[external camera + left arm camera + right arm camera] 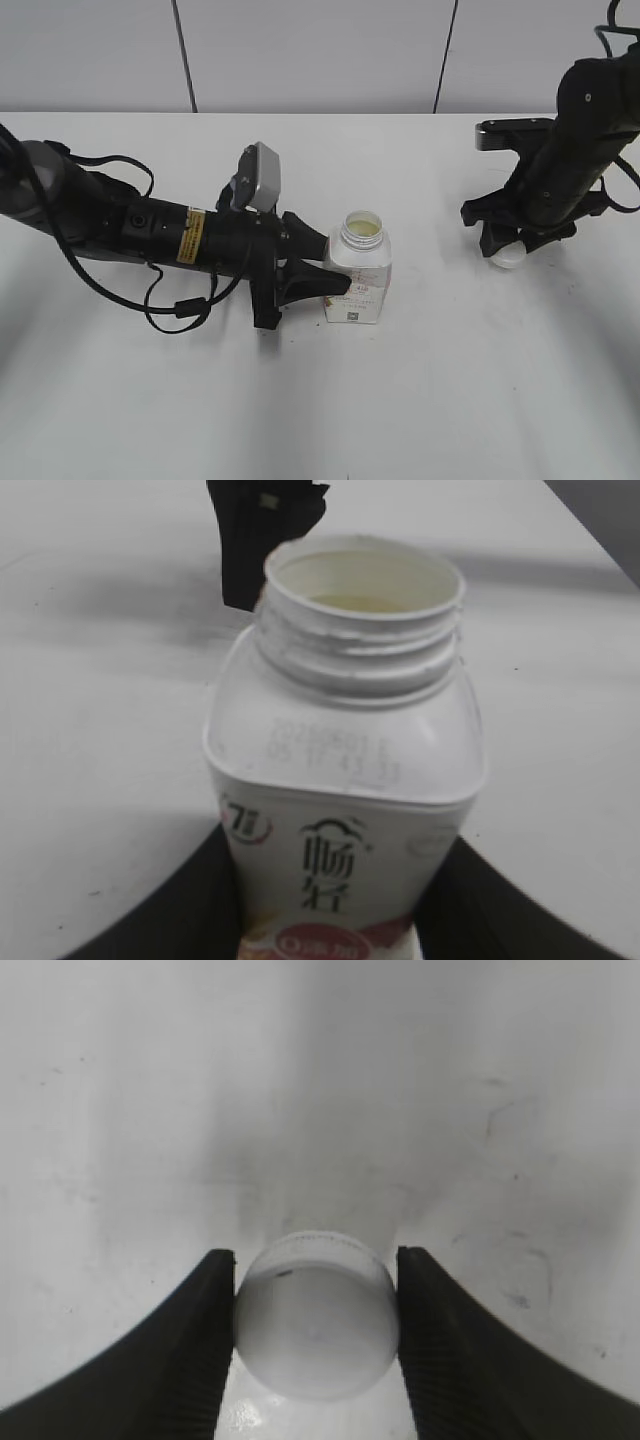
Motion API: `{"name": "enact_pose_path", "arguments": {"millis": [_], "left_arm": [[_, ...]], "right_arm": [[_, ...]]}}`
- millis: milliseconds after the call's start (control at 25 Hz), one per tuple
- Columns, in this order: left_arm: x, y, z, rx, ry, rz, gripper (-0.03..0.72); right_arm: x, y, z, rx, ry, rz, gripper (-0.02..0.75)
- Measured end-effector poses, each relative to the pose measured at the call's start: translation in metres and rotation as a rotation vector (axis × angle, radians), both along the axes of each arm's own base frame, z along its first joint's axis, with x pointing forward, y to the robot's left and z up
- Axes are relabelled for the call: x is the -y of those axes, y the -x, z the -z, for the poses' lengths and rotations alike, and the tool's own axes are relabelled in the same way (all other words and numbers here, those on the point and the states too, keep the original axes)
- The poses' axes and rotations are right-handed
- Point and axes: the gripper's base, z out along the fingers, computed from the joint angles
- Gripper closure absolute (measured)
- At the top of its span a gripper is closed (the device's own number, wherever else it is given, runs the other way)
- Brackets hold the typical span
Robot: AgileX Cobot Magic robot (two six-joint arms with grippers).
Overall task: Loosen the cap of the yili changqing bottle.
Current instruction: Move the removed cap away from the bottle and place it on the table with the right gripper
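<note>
The cap point(316, 1332) is off the bottle and sits between my right gripper's point(316, 1345) fingers point(190, 1350), w/ both pads pressed to its ribbed side; it's low over the table point(450, 400), well to the right of the bottle. In the exterior view the cap point(508, 256) shows as a small white disc under my right gripper point(510, 248), touching or just above the tabletop, can't tell which.

The bottle point(357, 270) stands upright near the middle of the table, neck open. Looking into the mouth from the left wrist view, the bottle point(345, 780) has pale yellowish liquid inside, level somewhere below the threaded neck. Printed date code sits on the shoulder, dark characters and a pinkish band on the front label.

My left gripper point(335, 268) reaches in from the left, arm lying low across the table, and clamps the bottle's body from both sides, approx mid to lower height. In the left wrist view the dark fingers point(190, 905) hug the lower body on either side.

Behind the bottle in that view a dark shape, prob. my right arm point(262, 535), stands further back on the white table.
</note>
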Motion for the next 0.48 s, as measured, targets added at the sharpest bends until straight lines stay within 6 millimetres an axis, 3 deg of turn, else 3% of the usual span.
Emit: {"name": "enact_pose_path", "arguments": {"millis": [240, 400, 480], "left_arm": [[0.0, 0.0, 0.0, 0.0, 0.0, 0.0, 0.374], [0.0, 0.0, 0.0, 0.0, 0.0, 0.0, 0.374], [0.0, 0.0, 0.0, 0.0, 0.0, 0.0, 0.374]], "right_arm": [[-0.0012, 0.0003, 0.0056, -0.017, -0.01, -0.001, 0.336], [-0.0032, 0.0015, 0.006, -0.034, -0.039, 0.011, 0.192], [-0.0037, 0.0029, 0.006, -0.052, -0.045, 0.015, 0.155]]}}
